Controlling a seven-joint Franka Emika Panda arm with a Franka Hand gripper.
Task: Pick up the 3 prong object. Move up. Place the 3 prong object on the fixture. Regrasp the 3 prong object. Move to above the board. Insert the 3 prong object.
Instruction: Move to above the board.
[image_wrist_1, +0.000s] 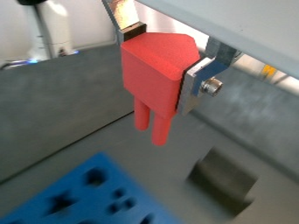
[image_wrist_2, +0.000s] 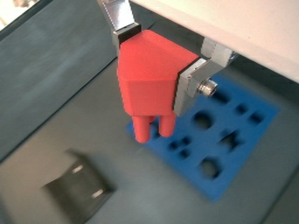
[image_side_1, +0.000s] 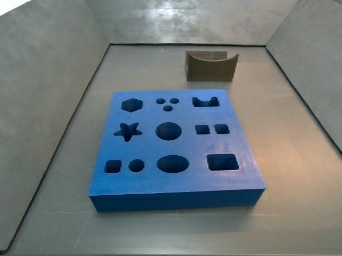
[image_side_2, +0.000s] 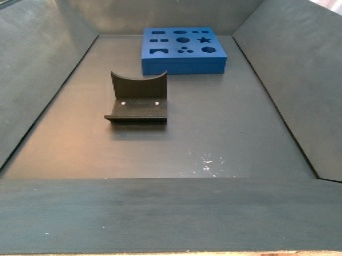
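Between my gripper (image_wrist_1: 163, 63) fingers (image_wrist_2: 193, 80) I see the 3 prong object (image_wrist_2: 149, 77) clenched, prongs down, hanging above the board (image_wrist_2: 233, 131); the fixture (image_side_2: 136, 100) stands apart.

Dark grey floor (image_side_2: 201, 140) of the walled bin, and two things rest on it. In a side view the blue board (image_side_1: 174, 145) lies flat at centre, the fixture (image_side_1: 210, 65) well apart at one o'clock. The gripper (image_wrist_2: 163, 61) hangs above the floor, jaws clamped on the 3 prong object (image_wrist_2: 149, 79), touching nothing below.
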